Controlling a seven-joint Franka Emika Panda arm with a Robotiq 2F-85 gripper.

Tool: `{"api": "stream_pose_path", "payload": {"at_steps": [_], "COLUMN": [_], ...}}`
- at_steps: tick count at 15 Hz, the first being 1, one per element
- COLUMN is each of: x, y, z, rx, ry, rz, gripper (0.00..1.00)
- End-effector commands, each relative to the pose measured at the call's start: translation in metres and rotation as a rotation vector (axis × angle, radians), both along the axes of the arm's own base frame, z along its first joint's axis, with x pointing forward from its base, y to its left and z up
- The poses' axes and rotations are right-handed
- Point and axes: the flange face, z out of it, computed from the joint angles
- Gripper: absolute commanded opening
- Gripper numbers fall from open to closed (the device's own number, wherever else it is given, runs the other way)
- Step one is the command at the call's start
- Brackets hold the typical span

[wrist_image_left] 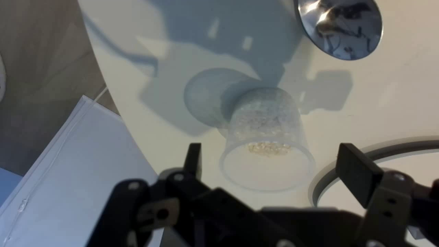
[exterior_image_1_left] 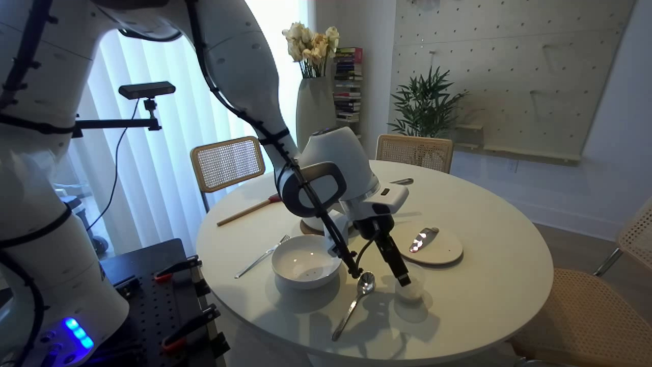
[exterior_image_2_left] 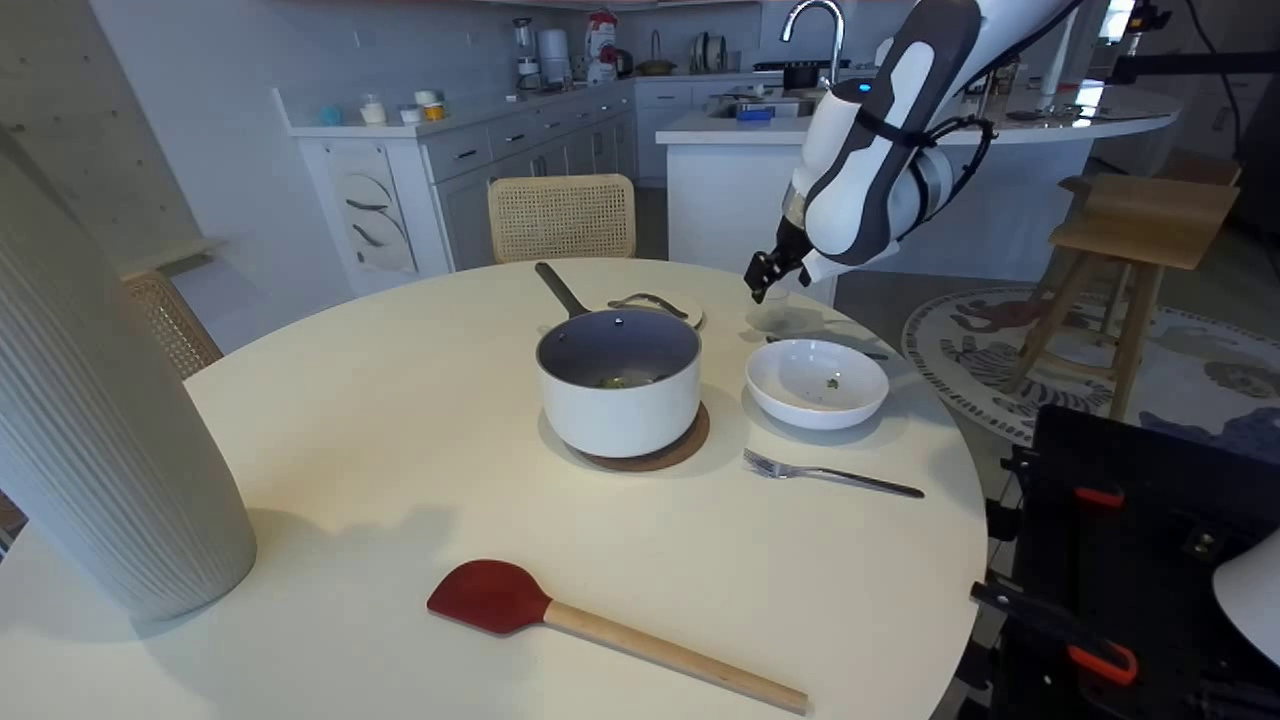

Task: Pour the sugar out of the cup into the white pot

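Note:
The cup (wrist_image_left: 267, 116) is small, translucent and open-topped, with pale grains (wrist_image_left: 269, 148) at its bottom. It stands upright on the table and also shows faintly in both exterior views (exterior_image_1_left: 410, 291) (exterior_image_2_left: 770, 312). My gripper (wrist_image_left: 269, 161) is open and empty. In the wrist view its fingers are on either side of the cup's rim with a gap at each side. In an exterior view the fingertips (exterior_image_1_left: 404, 280) are right at the cup's top. The white pot (exterior_image_2_left: 620, 412) has a dark inside and a dark handle; my arm largely hides it in an exterior view (exterior_image_1_left: 316, 224).
A white bowl (exterior_image_1_left: 305, 275) and a spoon (exterior_image_1_left: 352, 311) lie near the cup. A round plate (exterior_image_1_left: 448, 250) with a serving knife (exterior_image_1_left: 424, 238) is beside it. A fork (exterior_image_2_left: 830, 474), a red spatula (exterior_image_2_left: 600, 630) and a tall vase (exterior_image_2_left: 130, 430) are on the table.

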Motion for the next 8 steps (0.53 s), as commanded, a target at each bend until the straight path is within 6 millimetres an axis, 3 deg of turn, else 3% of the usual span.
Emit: {"api": "stream_pose_path", "payload": {"at_steps": [1, 8], "x": [0.0048, 0.0035], "y": [-0.0033, -0.0088], "z": [-0.0008, -0.0086], "rx": [-0.018, -0.015], "ry": [-0.019, -0.022], "rz": [-0.005, -0.029], "gripper": [1.0, 1.0]}}
